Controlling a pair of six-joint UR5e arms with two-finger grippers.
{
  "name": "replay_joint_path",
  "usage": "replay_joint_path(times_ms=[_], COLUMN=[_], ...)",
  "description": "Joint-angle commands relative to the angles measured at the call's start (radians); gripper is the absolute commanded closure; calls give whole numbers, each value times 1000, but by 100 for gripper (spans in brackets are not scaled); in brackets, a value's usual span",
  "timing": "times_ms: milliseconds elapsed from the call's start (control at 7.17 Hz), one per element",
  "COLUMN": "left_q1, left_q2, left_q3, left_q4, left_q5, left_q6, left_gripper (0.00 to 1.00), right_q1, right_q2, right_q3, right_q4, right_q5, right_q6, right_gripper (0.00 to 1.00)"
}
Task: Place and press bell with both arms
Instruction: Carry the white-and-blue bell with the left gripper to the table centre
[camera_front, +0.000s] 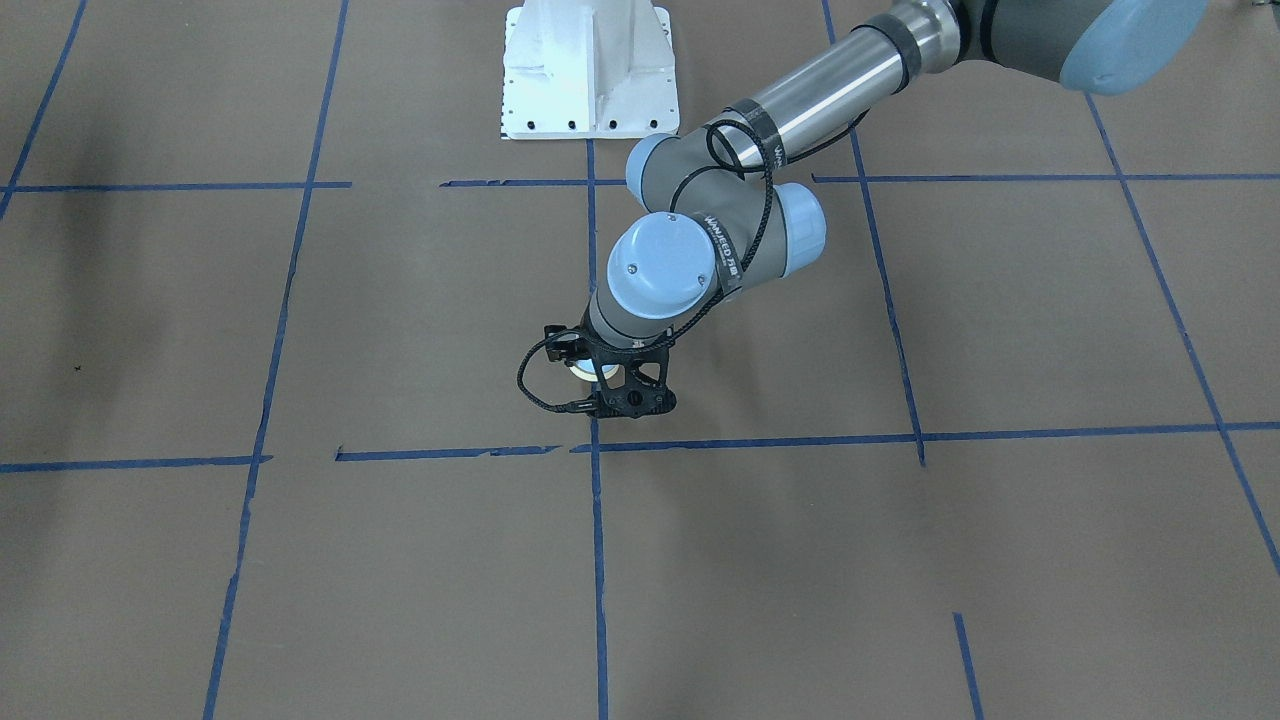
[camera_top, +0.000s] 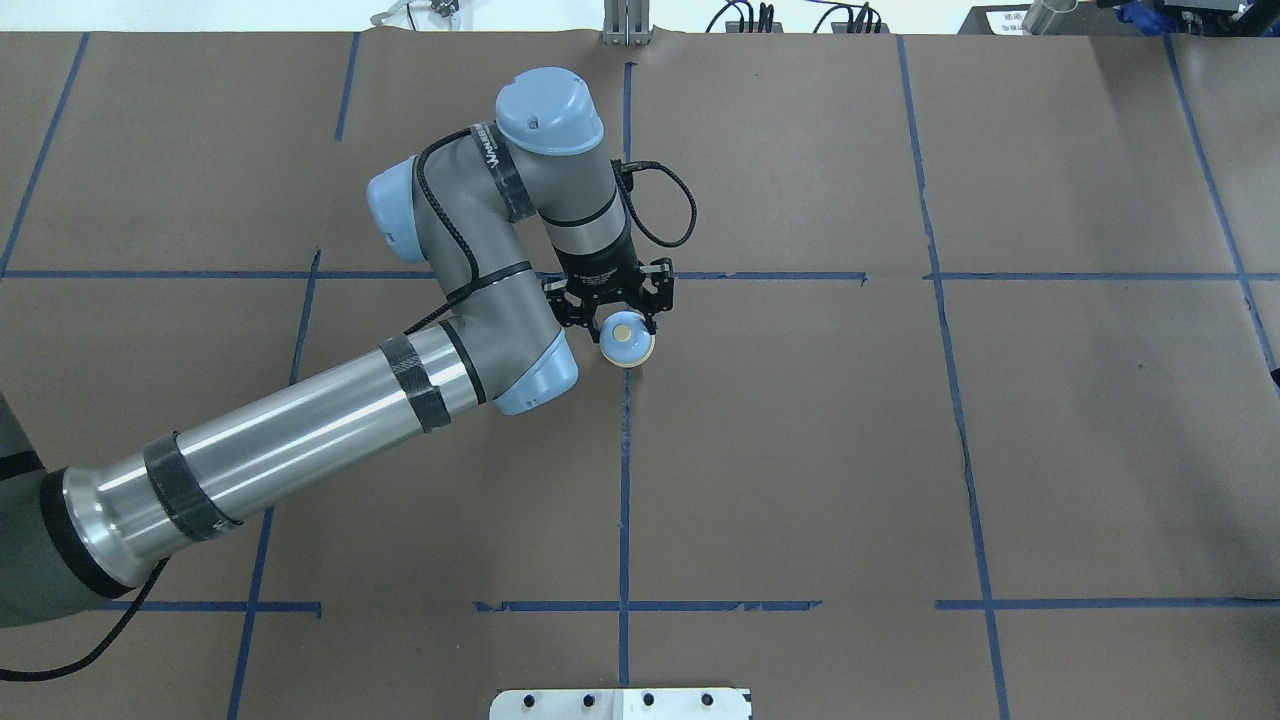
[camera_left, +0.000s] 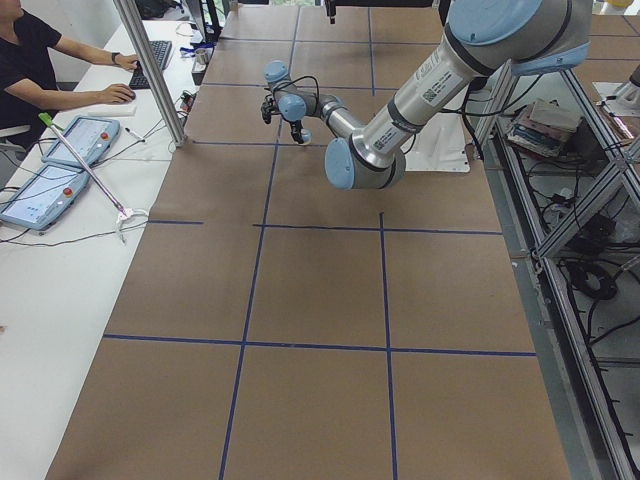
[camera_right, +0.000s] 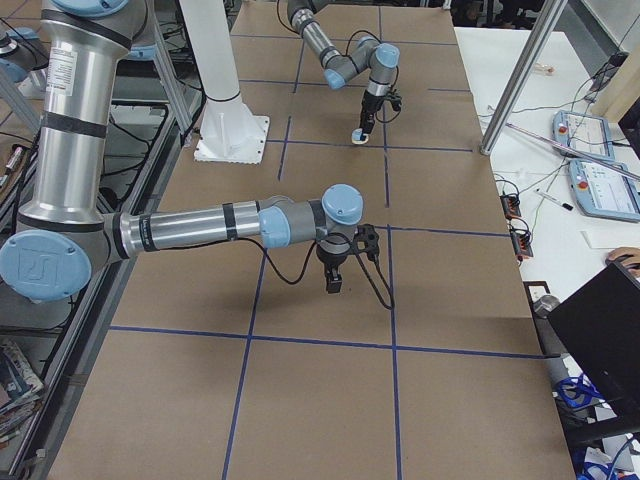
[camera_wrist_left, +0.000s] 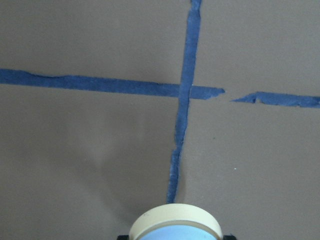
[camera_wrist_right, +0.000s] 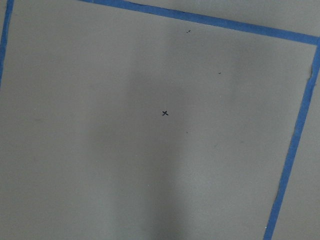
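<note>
My left gripper (camera_top: 612, 318) points down near the table's middle and is shut on the bell (camera_top: 627, 341), a small light-blue dome with a cream button. The bell hangs low at the blue tape line; I cannot tell whether it touches the paper. In the front-facing view only part of the bell's light-blue top and cream rim shows behind the left gripper (camera_front: 612, 392). The left wrist view shows the bell's cream rim (camera_wrist_left: 175, 220) at the bottom edge. My right gripper (camera_right: 334, 286) shows only in the exterior right view and at the top edge of the left view, fingers down over the table; I cannot tell whether it is open.
Brown paper with a blue tape grid (camera_top: 625, 480) covers the table. The white pedestal (camera_front: 590, 75) stands at the robot's side. A small black x mark (camera_wrist_right: 165, 113) lies under the right wrist. An operator (camera_left: 40, 60) sits at a side desk with pendants.
</note>
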Motion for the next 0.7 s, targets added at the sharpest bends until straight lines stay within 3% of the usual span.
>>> replay_joint_path(times_ms=[0,140,279,419,558], left_q1=[7,6,7,7,6], left_q2=[-7,-9,-9,-12,-12], left_q3=[15,16,15,15,12], left_q4=[2,2,2,0,0], left_q5=[38,68,71,107,109], left_q6=[-10,-10,-7,-11,-10], left_gripper=[71,65,22,0,0], right_q1=[0,0,0,0,0], right_q2=[0,0,0,0,0], right_q3=[1,1,1,1,1], right_q4=[0,-1,0,-1,-2], right_q5=[0,0,0,2,2], right_q6=[0,0,0,0,0], right_gripper=[0,0,0,0,0])
